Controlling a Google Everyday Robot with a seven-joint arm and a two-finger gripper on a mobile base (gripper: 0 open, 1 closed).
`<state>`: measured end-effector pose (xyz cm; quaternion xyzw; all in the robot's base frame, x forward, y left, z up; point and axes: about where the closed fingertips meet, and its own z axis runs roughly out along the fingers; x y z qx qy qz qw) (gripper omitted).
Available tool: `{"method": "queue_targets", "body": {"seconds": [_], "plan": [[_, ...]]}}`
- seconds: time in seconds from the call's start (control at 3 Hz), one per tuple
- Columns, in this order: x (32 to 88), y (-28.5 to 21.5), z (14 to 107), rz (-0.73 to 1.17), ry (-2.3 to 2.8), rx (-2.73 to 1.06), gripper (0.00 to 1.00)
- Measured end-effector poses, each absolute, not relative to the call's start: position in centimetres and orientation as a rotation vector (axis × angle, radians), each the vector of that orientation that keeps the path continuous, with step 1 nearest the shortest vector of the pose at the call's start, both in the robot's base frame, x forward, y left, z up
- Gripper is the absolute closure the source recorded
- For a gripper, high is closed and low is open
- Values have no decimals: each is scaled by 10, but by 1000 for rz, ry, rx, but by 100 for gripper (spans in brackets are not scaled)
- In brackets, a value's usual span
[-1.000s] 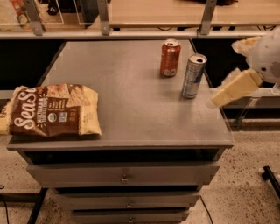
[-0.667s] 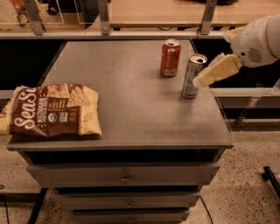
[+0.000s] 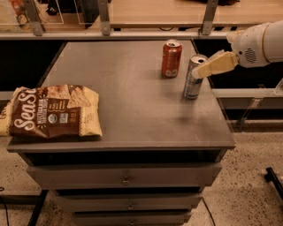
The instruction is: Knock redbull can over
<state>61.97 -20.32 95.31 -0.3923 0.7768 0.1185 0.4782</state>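
Speckled terrazzo floor (image 3: 247, 190) fills the bottom of the frame, and a pale wooden surface (image 3: 154, 11) with metal uprights runs across the top edge. Between them, taking up most of the view, stands a grey cabinet whose flat top (image 3: 132, 97) reaches from the left edge to right of centre. Its stacked drawers (image 3: 126, 176) with small knobs face the lower part of the frame. At the left of the top, hanging slightly over the front left corner, lies a brown and cream chip bag (image 3: 51, 111), flat, with its white lettering up. From the upper right corner a white robot arm (image 3: 261, 44) reaches in over the dark gap beside the cabinet. It ends in the tan gripper (image 3: 199, 71), which slants down and left. The gripper's tip hangs in front of the upper right side of the redbull can (image 3: 193, 81), just under the silver rim. Whether the gripper is parted or closed cannot be told from this angle. That can stands upright near the cabinet's right edge, right of centre in the upper half. Just up and left of it, near but not touching, stands a shorter orange-red soda can (image 3: 171, 58), also upright.
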Motion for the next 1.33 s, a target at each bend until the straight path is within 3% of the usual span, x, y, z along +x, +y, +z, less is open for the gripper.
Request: {"method": "queue_targets", "body": {"seconds": [1.33], "plan": [[604, -178, 928, 490, 1706, -891, 0]]}}
